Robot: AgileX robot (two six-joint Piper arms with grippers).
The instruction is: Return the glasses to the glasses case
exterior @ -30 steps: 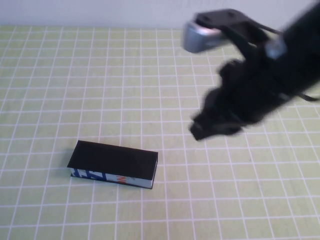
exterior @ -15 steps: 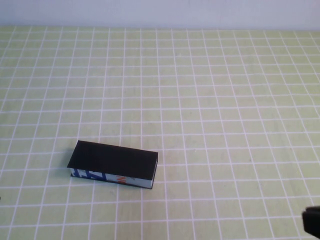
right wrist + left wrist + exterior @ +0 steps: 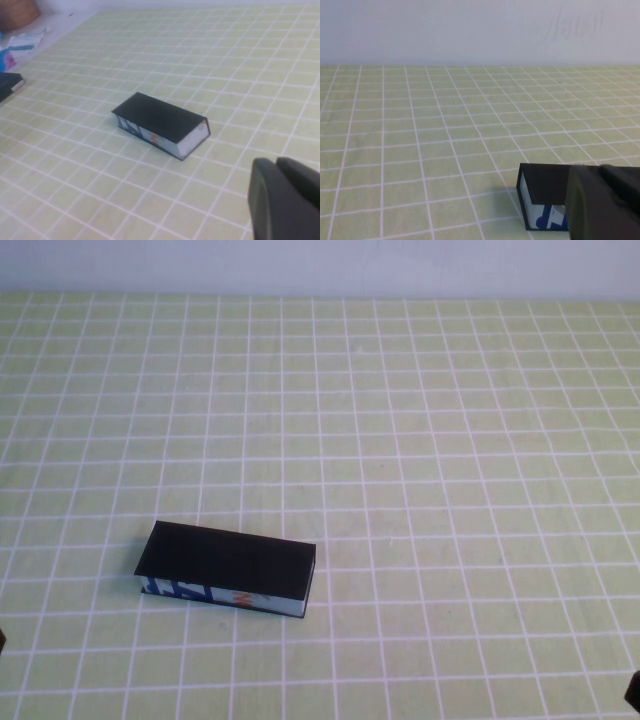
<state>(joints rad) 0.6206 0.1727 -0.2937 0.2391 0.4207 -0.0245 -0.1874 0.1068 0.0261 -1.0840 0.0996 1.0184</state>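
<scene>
Seeing the glasses case shut, lower left of the high view on the bench; glasses aren't visible, we judge them inside. Right tool sits closed and empty at the lower right edge; left tool beside the case, also closed and empty. Main risk: that left tool nudging the case.

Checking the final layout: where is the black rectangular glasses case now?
The black rectangular glasses case lies shut, lid down, on the green checked tablecloth, left of centre in the high view and toward the robot's near edge, with nothing touching it.
</scene>
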